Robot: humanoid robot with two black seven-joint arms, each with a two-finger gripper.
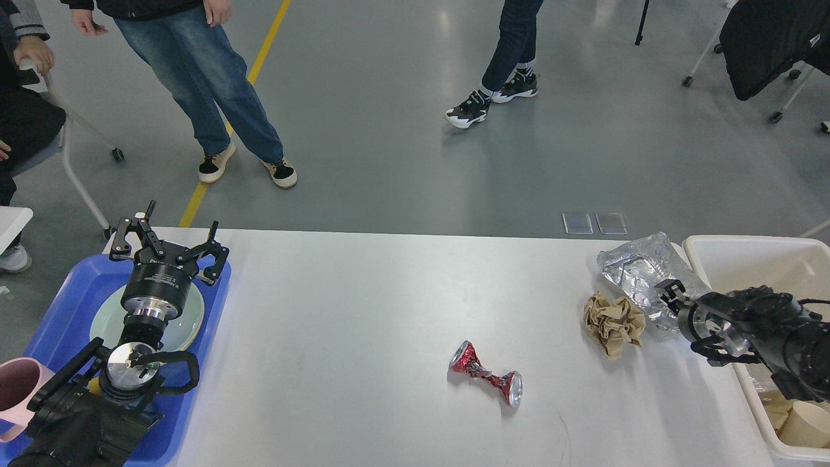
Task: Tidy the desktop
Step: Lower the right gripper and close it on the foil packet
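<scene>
The white desktop [350, 305] holds a crushed red can [486, 375] near its middle. Further right lie a crumpled brown paper ball [613, 322] and a silver foil bag [639, 267]. My right gripper [671, 299] comes in low from the right and sits at the foil bag's near right edge. It looks dark, and its fingers stand open. My left gripper [170, 243] stands open over the blue tray [68, 292] at the left, with nothing between its fingers.
The tray carries a pale plate [189, 322], and a pink mug [16, 389] sits at its near left corner. A cream-white bin [752, 254] with paper cups [804, 425] stands at the table's right end. People stand beyond the far edge.
</scene>
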